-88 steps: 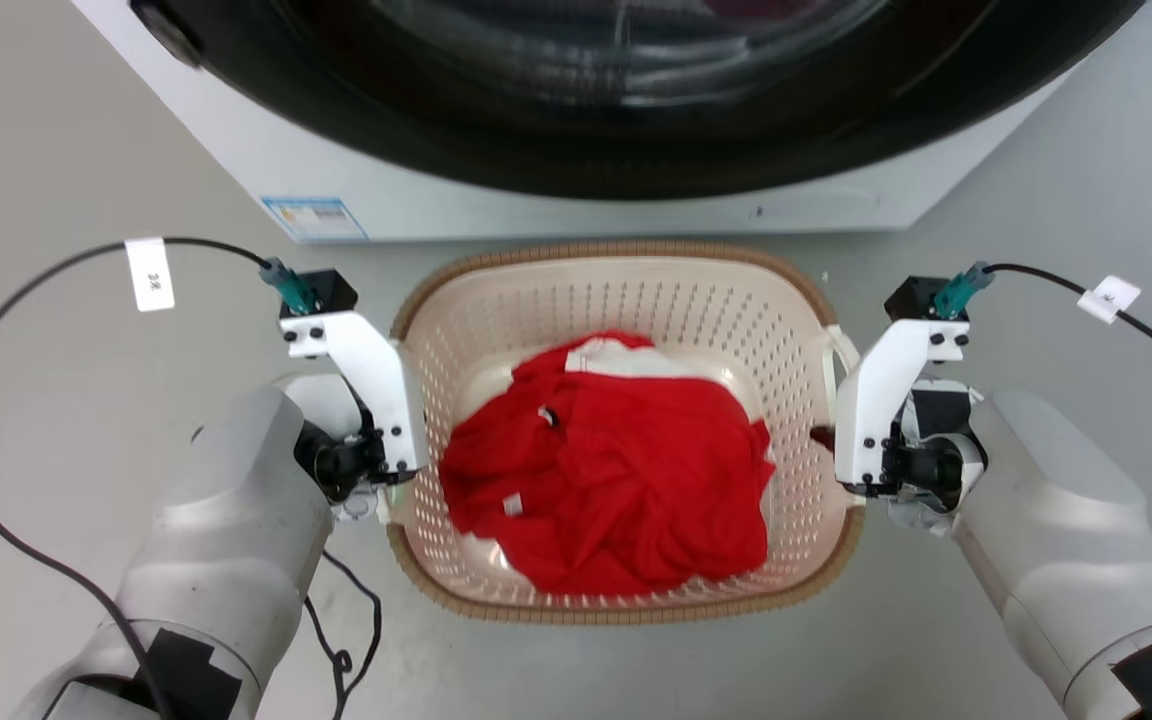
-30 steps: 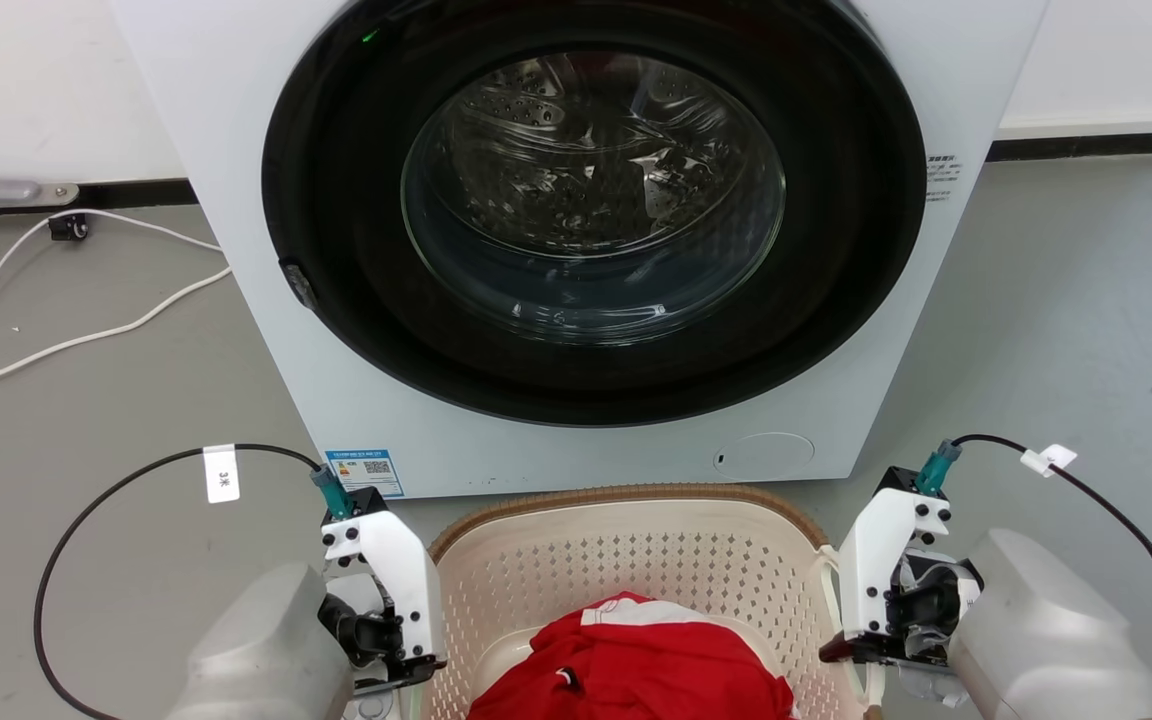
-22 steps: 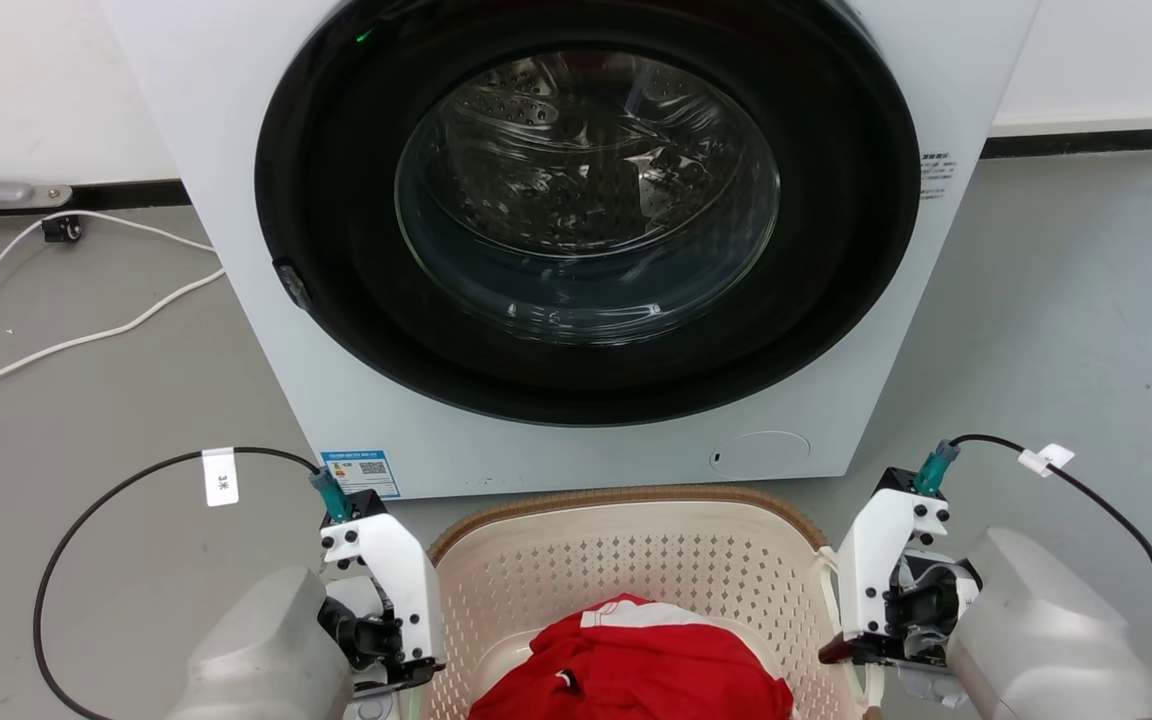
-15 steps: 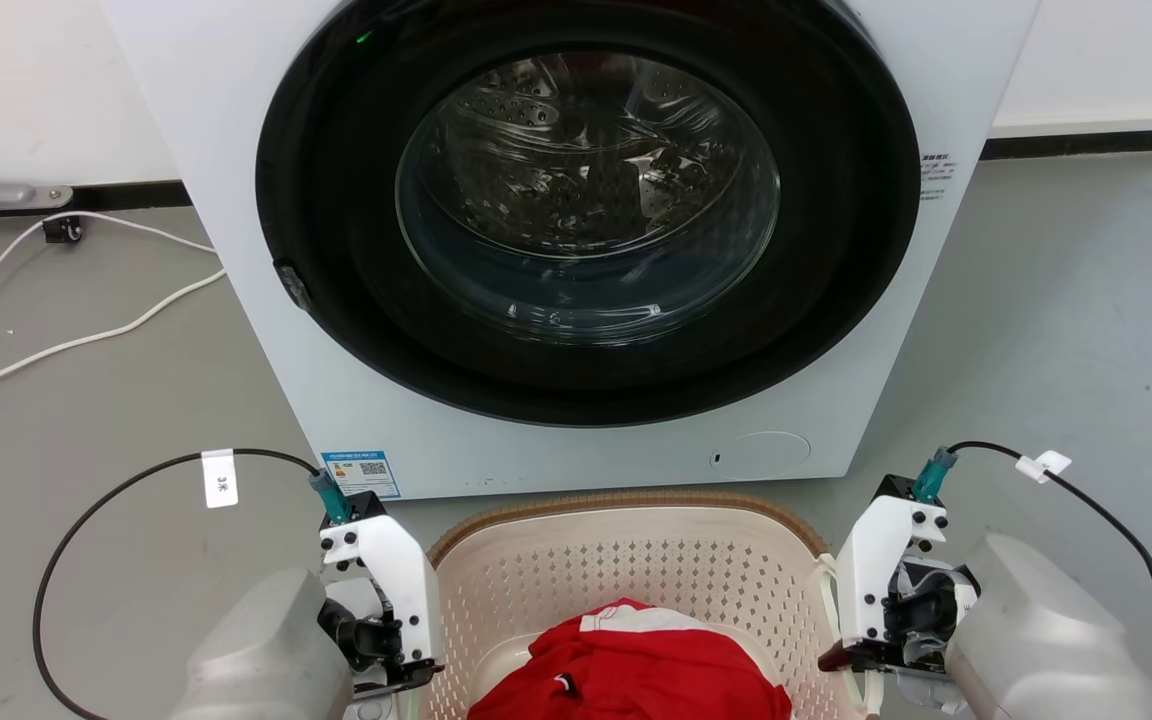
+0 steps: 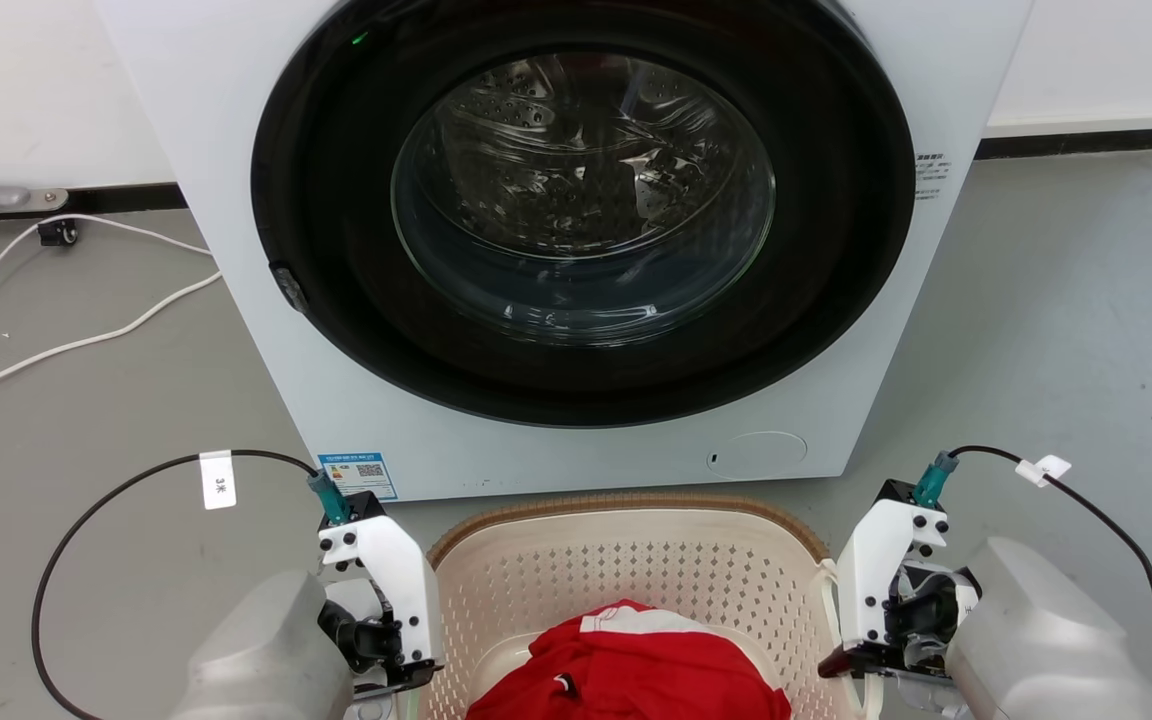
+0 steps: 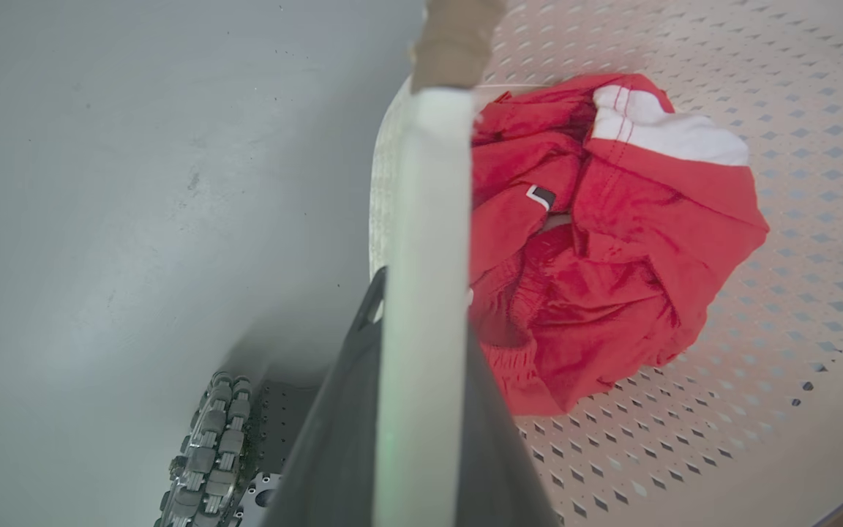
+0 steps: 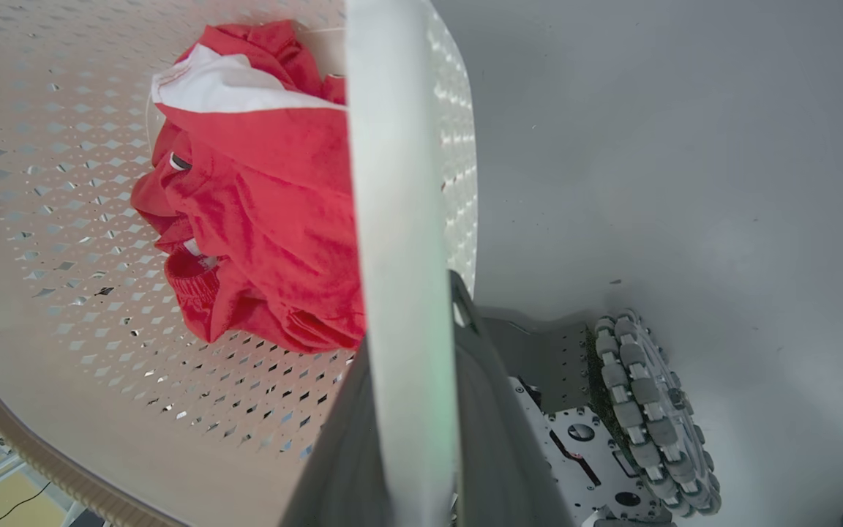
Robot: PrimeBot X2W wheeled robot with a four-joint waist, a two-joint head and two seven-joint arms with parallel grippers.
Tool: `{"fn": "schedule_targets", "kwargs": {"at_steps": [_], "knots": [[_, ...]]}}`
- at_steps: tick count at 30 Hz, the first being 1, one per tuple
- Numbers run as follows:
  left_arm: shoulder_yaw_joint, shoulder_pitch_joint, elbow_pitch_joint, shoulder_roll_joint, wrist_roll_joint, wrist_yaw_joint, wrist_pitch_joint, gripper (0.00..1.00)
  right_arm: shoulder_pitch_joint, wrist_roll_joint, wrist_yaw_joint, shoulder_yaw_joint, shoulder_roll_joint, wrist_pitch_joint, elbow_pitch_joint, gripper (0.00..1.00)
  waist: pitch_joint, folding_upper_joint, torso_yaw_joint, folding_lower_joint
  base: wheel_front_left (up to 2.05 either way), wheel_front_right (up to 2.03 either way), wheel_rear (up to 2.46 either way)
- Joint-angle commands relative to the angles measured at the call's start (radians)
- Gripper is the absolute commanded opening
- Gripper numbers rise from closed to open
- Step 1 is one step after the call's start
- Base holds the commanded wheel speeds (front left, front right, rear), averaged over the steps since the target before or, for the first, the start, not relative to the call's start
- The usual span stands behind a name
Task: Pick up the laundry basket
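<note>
Pinched narrow, both pairs of jaws, each on a handle. On the left gripper (image 6: 421,315), two dark fingers pressed to opposite faces of a flat white plastic side handle (image 6: 425,219). On the right gripper (image 7: 410,322), the same hold on the opposite white handle strip (image 7: 392,183).

Between the two wrists, at the bottom middle of the head view, the cream perforated plastic laundry basket (image 5: 626,560) with its brown woven-look rim. Upright, just in front of the lower panel of a white front-loading washing machine (image 5: 226,200); touching it or not, impossible to say. Likewise unclear whether resting on the smooth grey floor (image 5: 1086,300) or hanging clear of it. Crumpled in the basket bottom, a bright red fabric garment (image 6: 597,241) with a white panel.

Round dark-framed glass door (image 5: 581,195) of the machine closed, steel drum behind it. Left of the machine, a thin white cable (image 5: 86,335) loose on the floor. Near each wrist, a small white tag (image 5: 219,478) on a black lead. Low in each wrist view, beside the basket wall, a metal wheel ringed with small grey rollers (image 6: 209,439).
</note>
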Motion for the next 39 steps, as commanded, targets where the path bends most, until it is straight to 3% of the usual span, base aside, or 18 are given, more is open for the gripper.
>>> {"fn": "schedule_targets", "kwargs": {"at_steps": [1, 21, 39], "knots": [[0.001, 0.008, -0.006, -0.019, -0.011, -0.006, -0.012, 0.00, 0.010, 0.005, 0.012, -0.016, 0.028, 0.010, -0.009, 0.00, 0.000, 0.0000, -0.001, 0.0000, 0.00, 0.00, 0.00], [-0.003, 0.012, 0.000, -0.025, -0.024, -0.005, -0.018, 0.00, 0.005, -0.064, 0.011, -0.090, 0.030, 0.009, -0.008, 0.00, 0.003, 0.0000, 0.001, 0.0000, 0.00, 0.00, 0.00], [-0.007, 0.017, 0.002, -0.025, -0.031, -0.005, -0.025, 0.00, 0.009, -0.063, 0.012, -0.093, 0.030, 0.013, -0.008, 0.00, -0.004, 0.0000, 0.007, 0.0000, 0.00, 0.00, 0.00]]}}
